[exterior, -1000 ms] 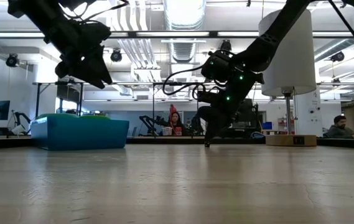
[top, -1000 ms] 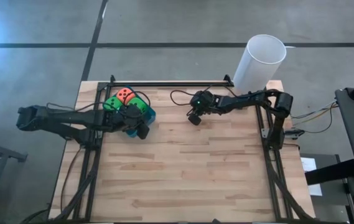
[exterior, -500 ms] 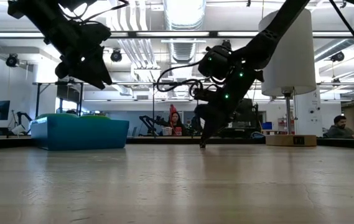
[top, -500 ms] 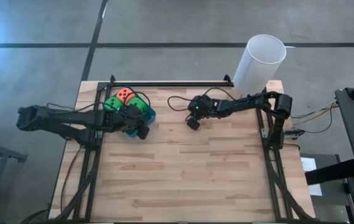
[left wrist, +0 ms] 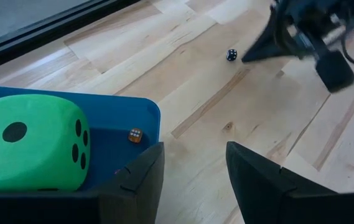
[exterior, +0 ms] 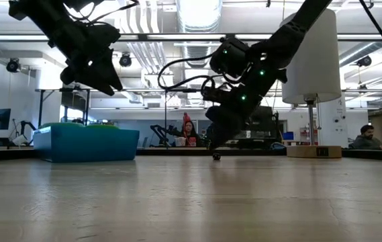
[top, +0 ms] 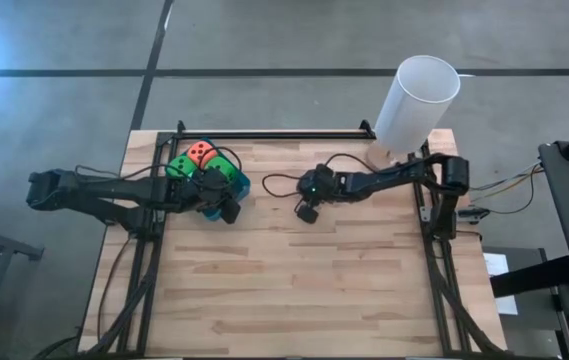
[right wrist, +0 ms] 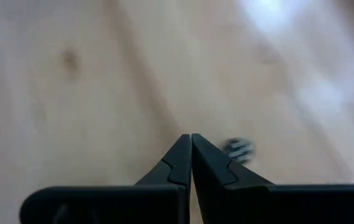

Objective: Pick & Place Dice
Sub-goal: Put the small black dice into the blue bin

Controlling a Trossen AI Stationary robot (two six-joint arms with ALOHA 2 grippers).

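Blue is the anchor: the blue tray (top: 241, 186) sits near the far left corner of the wooden table (top: 304, 280), and everything is placed from it. Inside the tray, the high view shows an orange-red die (top: 201, 153) at the far side, a green die (top: 178, 166) beside it and another green die (top: 226, 170) just nearer, all packed close together. The left wrist view catches a big green die (left wrist: 30, 142) filling the tray, and a tiny orange die (left wrist: 135, 135) lying on the tray floor beside it. The left gripper (top: 226, 210) hangs over the tray's near edge, raised off the table in the low view (exterior: 103, 81), its fingers (left wrist: 144, 176) parted with nothing between them. Out on the bare wood, well to the right of the tray, a small dark die (left wrist: 231, 55) with pale pips rests on the table. The right gripper (top: 306, 212) is down just beside that small die, tip almost at the tabletop in the low view (exterior: 216, 149); its own wrist view shows the two fingers (right wrist: 180, 163) pressed together, empty, with the small die blurred just next to them. A tall white cylinder (top: 416, 102) stands at the far right, well away from the tray.
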